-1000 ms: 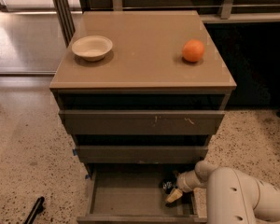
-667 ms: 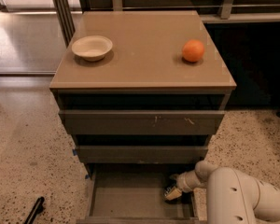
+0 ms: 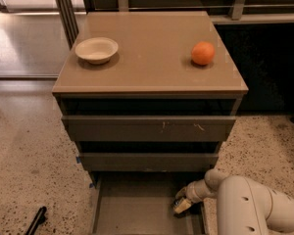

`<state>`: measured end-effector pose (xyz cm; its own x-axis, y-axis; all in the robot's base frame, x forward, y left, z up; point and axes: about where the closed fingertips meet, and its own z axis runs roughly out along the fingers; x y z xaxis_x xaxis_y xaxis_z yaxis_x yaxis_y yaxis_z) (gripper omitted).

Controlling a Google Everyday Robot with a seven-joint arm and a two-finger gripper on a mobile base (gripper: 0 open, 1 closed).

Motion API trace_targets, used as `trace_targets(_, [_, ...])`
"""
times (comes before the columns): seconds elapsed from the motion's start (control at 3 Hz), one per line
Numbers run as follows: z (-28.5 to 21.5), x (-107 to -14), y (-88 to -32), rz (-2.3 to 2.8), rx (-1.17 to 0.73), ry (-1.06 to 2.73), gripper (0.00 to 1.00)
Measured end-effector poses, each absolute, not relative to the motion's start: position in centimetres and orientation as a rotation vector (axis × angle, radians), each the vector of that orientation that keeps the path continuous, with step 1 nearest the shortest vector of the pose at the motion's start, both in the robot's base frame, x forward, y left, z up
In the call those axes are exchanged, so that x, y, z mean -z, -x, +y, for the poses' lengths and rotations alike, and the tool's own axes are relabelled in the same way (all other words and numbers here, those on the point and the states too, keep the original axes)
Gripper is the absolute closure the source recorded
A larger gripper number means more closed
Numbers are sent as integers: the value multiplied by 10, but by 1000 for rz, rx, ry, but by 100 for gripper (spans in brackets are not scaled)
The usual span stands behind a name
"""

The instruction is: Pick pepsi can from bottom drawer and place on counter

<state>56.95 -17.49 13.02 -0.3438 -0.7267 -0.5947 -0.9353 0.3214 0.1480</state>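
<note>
Hardly anything has moved: the end effector stays low at the right side of the open bottom drawer; only its fingers are closing. The pepsi can cannot be made out in the shadow there. An orange and a bowl sit on the desk.

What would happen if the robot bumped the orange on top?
The orange is round, so it would probably roll across the glossy counter, maybe off, since no raised rim shows. It looks firm, so likely no squashing. The pincer is far from it, down in the bottom drawer.
</note>
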Motion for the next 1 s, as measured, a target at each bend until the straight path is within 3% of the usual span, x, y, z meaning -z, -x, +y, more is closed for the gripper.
trace_targets(0.33, [-175, -130, -570, 2171, -668, 1470, 100])
trace_targets(1.0, [-167, -146, -566, 2131, -697, 1447, 100])
